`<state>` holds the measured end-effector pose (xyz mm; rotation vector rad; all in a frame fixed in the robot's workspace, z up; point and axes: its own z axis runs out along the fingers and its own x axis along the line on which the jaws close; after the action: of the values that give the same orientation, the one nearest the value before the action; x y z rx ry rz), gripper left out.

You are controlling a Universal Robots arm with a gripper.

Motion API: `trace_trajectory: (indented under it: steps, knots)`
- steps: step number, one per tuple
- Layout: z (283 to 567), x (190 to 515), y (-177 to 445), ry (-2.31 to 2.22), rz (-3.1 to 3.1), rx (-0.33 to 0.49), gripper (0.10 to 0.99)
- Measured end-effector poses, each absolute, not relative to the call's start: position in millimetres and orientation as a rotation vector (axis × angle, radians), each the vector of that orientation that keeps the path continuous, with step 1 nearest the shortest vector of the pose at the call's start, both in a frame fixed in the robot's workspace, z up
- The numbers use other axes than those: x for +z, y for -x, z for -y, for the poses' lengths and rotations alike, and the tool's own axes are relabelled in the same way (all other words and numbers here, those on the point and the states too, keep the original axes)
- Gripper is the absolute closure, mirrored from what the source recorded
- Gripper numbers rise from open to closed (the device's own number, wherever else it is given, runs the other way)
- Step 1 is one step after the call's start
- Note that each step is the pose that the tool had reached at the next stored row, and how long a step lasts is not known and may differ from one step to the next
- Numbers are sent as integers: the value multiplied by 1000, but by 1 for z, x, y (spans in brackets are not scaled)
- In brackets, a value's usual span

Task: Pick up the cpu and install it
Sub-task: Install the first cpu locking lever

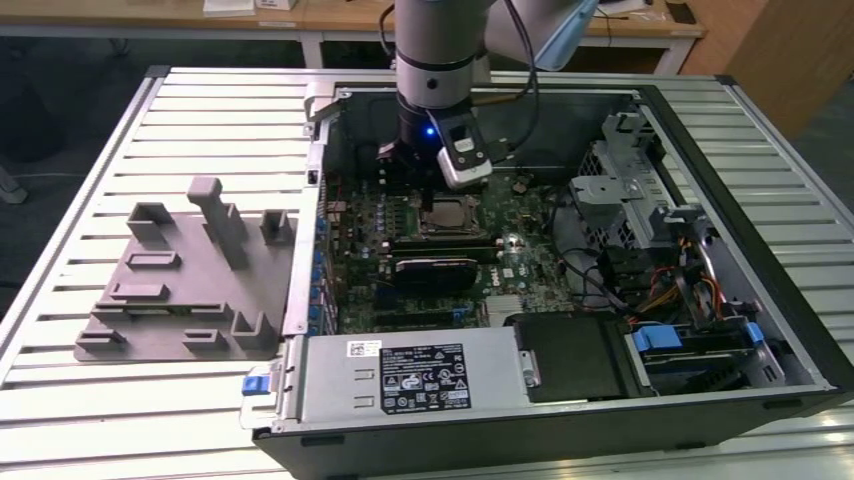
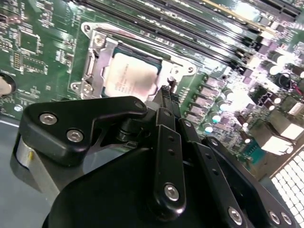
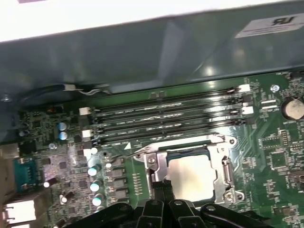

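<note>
The cpu (image 1: 451, 212) lies flat in its socket on the green motherboard (image 1: 534, 265), inside the open computer case. In both wrist views its silver top plate (image 2: 129, 76) (image 3: 192, 176) sits inside the metal socket frame (image 2: 95, 57). My gripper (image 1: 449, 188) hangs just above the socket, at the cpu's edge. Its black fingers (image 2: 165, 102) are pressed together with nothing between them, and their tips (image 3: 161, 187) point down beside the chip without holding it.
Several long memory slots (image 3: 166, 116) run beside the socket. A black heatsink block (image 1: 434, 270) lies nearer the front. A grey plastic fixture (image 1: 187, 280) stands on the slatted table at the exterior view's left. The power supply (image 1: 414, 375), drive cage (image 1: 627, 190) and cables (image 1: 667, 290) crowd the case.
</note>
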<state>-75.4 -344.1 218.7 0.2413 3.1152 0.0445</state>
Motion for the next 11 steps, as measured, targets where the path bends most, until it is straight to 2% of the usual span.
trace_trajectory:
  steps: [11]
  knots:
    - [344, 219, 93, -242, -3115, 44, 980]
